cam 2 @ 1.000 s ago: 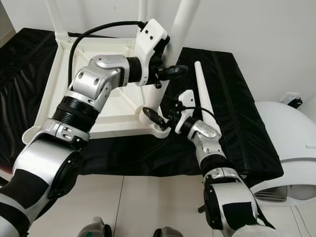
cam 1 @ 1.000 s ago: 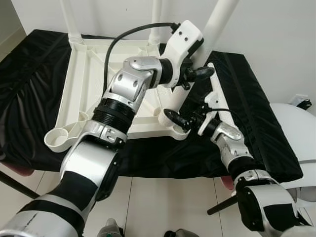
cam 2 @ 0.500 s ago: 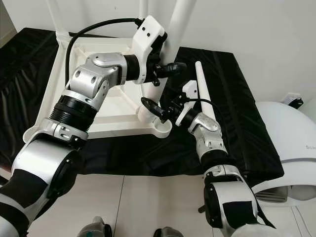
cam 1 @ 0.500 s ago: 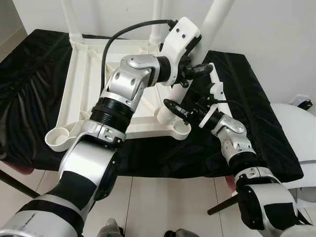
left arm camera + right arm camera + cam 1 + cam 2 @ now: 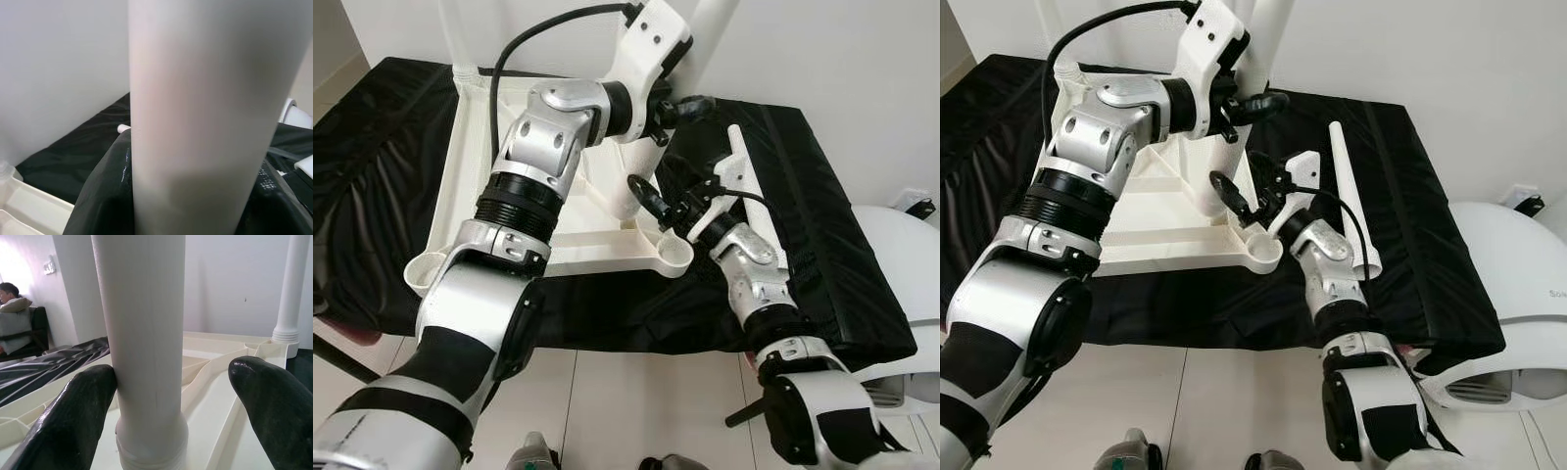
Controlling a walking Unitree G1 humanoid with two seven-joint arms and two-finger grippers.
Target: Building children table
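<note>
The white table top (image 5: 489, 147) lies upside down on a black cloth. My left gripper (image 5: 680, 106) is shut on a white leg (image 5: 636, 176), which it holds nearly upright and tilted. The leg's lower end hangs above the underside, just behind the empty front-right corner socket (image 5: 674, 255). My right gripper (image 5: 641, 191) is open around that lower end. In the right wrist view one finger (image 5: 73, 416) touches the leg (image 5: 146, 333) and the other finger (image 5: 274, 406) stands apart. A loose leg (image 5: 1351, 196) lies on the cloth to the right.
Legs stand upright in the back corners (image 5: 460, 39) (image 5: 288, 289). The front-left socket (image 5: 426, 274) is empty. A white rounded appliance (image 5: 901, 255) sits at the right. Tiled floor lies below the cloth's front edge. A person (image 5: 14, 308) sits in the background.
My left gripper has carried the leg up and back-left, away from the front-right corner socket. The right gripper has followed, staying at the leg's lower end.
</note>
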